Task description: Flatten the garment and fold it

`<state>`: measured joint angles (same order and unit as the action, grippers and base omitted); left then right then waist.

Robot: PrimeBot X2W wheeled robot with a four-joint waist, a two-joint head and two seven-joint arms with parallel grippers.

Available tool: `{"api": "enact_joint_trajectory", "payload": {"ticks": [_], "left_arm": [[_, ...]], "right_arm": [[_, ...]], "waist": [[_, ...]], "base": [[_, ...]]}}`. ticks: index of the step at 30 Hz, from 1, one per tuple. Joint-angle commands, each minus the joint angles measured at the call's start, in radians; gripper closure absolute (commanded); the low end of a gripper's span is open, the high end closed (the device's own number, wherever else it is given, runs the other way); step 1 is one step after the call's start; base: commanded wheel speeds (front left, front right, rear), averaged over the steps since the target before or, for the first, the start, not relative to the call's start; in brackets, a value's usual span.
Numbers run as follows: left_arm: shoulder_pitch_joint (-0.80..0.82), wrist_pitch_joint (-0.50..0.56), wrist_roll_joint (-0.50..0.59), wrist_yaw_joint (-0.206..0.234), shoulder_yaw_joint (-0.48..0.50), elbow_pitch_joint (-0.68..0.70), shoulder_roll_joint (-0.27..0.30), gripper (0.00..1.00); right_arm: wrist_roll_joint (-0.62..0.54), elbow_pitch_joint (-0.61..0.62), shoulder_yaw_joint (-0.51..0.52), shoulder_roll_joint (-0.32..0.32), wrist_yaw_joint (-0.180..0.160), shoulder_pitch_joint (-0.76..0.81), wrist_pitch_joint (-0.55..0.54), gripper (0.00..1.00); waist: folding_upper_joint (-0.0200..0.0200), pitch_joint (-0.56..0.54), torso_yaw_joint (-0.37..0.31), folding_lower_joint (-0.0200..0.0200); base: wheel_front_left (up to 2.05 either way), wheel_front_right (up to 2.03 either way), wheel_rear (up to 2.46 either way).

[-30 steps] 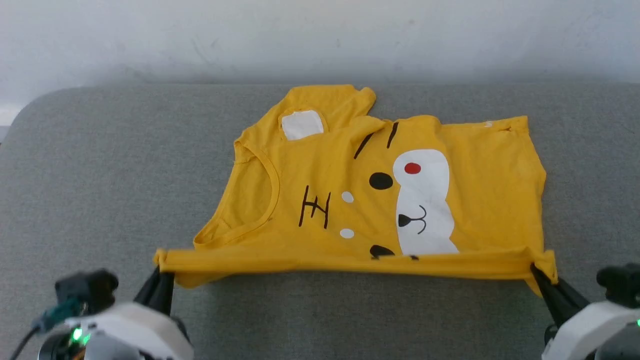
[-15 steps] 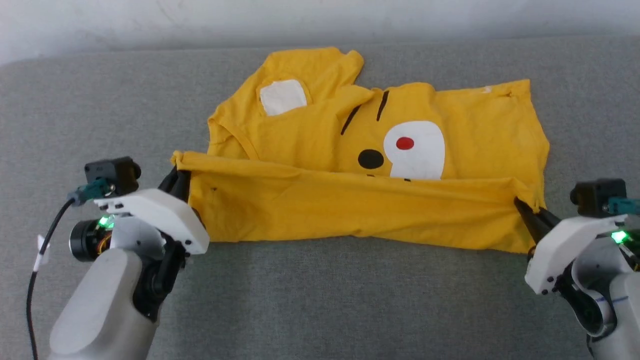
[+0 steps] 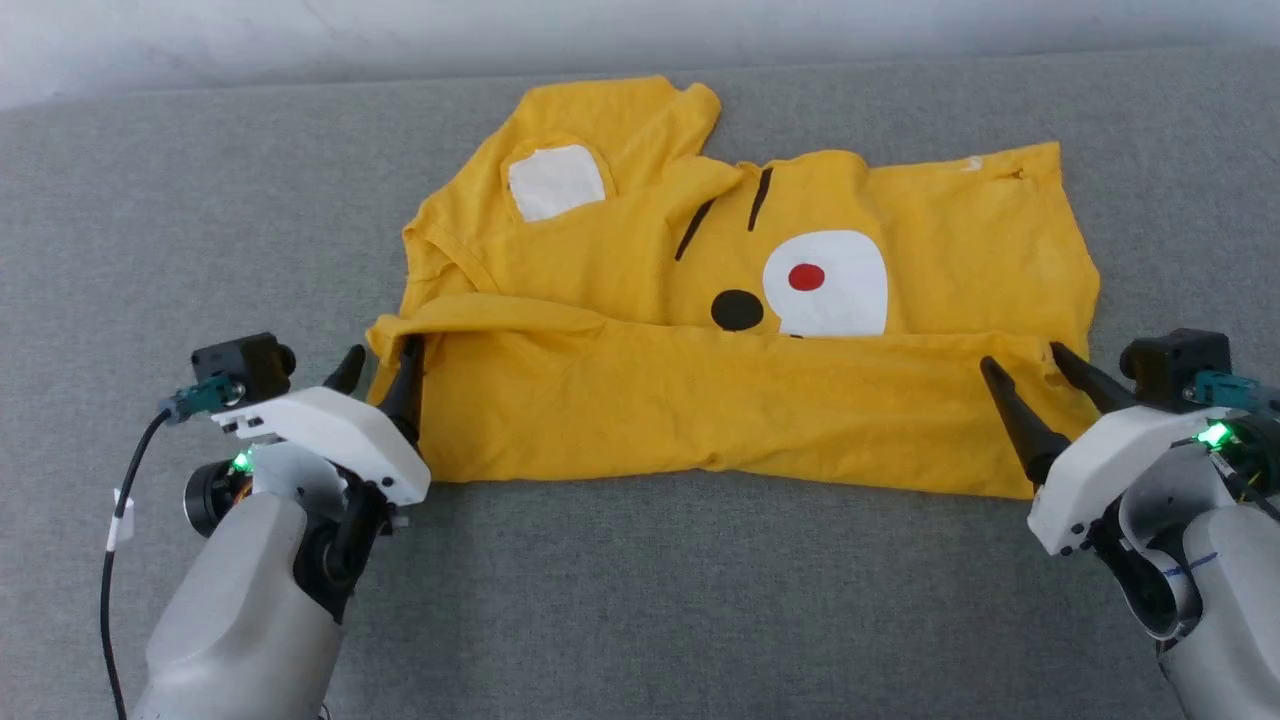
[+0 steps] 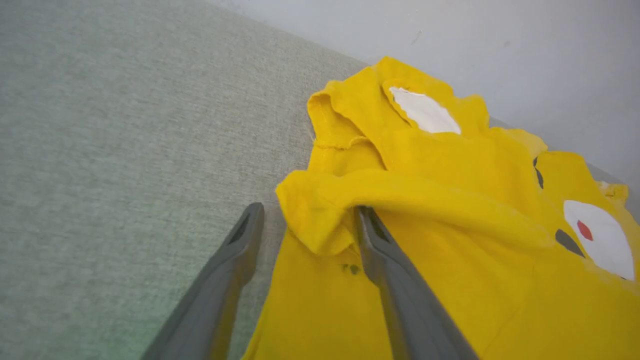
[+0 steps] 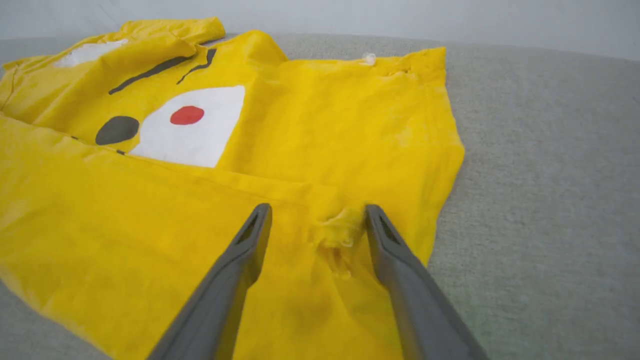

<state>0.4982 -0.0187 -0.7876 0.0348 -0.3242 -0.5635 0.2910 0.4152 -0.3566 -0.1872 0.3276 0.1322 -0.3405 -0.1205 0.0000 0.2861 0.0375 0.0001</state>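
Your left tool [image 3: 382,350] is released, its fingers spread around the bunched left corner of the yellow T-shirt [image 3: 900,250]. Your right tool [image 3: 1022,355] is released too, straddling the crumpled right corner. The T-shirt lies on the grey upholstered surface [image 3: 640,600], its near part folded up over the lower cartoon face print [image 3: 825,285].

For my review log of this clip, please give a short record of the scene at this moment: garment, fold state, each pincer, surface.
garment: mustard-yellow shirt, wrinkled
surface: grey fabric, garment lies on it
fold state: near edge laid over the front, hiding the lower part of the face print; far sleeve rumpled
left pincer: open, at the folded layer's left corner, cloth draped over one fingertip
right pincer: open, fingers astride the right corner
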Motion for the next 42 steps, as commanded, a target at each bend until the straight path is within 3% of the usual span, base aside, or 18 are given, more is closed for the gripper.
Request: {"api": "enact_joint_trajectory", "payload": {"ticks": [1, 6, 11, 19, 25, 29, 30, 31, 32, 38, 42], "left_arm": [[0.008, -0.017, -0.003, -0.016, 0.005, -0.008, 0.003, 0.0], [-0.015, -0.04, 0.02, -0.017, -0.001, 0.016, 0.037, 0.0], [-0.05, 0.025, 0.046, 0.006, -0.021, 0.1, 0.099, 0.0], [-0.162, 0.414, -0.012, 0.042, -0.075, 0.302, 0.249, 0.0], [-0.186, 0.533, -0.035, 0.078, -0.093, 0.34, 0.278, 0.0], [-0.19, 0.603, -0.037, 0.062, -0.154, 0.335, 0.254, 0.0], [-0.193, 0.619, -0.048, 0.058, -0.161, 0.333, 0.244, 0.52], [-0.195, 0.639, -0.059, 0.052, -0.169, 0.33, 0.237, 0.8], [-0.197, 0.658, -0.067, 0.045, -0.177, 0.327, 0.237, 1.0], [-0.184, 0.658, -0.086, 0.024, -0.169, 0.314, 0.239, 1.0], [-0.179, 0.617, -0.086, 0.028, -0.147, 0.315, 0.241, 1.0]], "right_arm": [[0.006, 0.02, 0.0, 0.005, -0.002, 0.016, 0.031, 0.0], [-0.027, 0.103, 0.013, 0.012, -0.002, 0.066, 0.1, 0.0], [-0.074, 0.209, 0.083, -0.021, -0.002, 0.124, 0.126, 0.0], [-0.142, 0.409, 0.163, -0.118, -0.002, 0.244, 0.08, 0.0], [-0.15, 0.457, 0.152, -0.149, -0.002, 0.258, 0.052, 0.0], [-0.141, 0.45, 0.156, -0.149, -0.002, 0.255, 0.046, 0.0], [-0.14, 0.448, 0.159, -0.147, -0.002, 0.255, 0.044, 0.0], [-0.136, 0.445, 0.16, -0.145, -0.002, 0.255, 0.039, 0.0], [-0.127, 0.442, 0.159, -0.142, -0.002, 0.256, 0.03, 0.0], [-0.076, 0.43, 0.184, -0.085, -0.002, 0.257, -0.041, 0.0], [-0.027, 0.359, 0.21, -0.057, -0.002, 0.248, -0.159, 0.0]], "waist": [[0.0, -0.022, 0.012, -0.0001], [0.0, -0.071, 0.007, -0.0001], [0.0, -0.104, -0.001, -0.0001], [0.0, -0.088, -0.023, -0.0001], [0.0, -0.048, -0.047, -0.0001], [0.0, -0.039, -0.06, -0.0001], [0.0, -0.039, -0.062, -0.0001], [0.0, -0.04, -0.064, -0.0001], [0.0, -0.039, -0.066, -0.0001], [0.0, -0.04, -0.062, -0.0001], [0.0, -0.041, -0.057, -0.0001]], "base": [[0.0, 0.0, 0.0], [0.0, 0.0, 0.0], [0.0, 0.0, 0.0], [0.0, 0.0, 0.0], [0.0, 0.0, 0.0], [0.0, 0.0, 0.0], [0.0, 0.0, 0.0], [0.0, 0.0, 0.0], [0.0, 0.0, 0.0], [0.0, 0.0, 0.0], [0.0, 0.0, 0.0]]}}
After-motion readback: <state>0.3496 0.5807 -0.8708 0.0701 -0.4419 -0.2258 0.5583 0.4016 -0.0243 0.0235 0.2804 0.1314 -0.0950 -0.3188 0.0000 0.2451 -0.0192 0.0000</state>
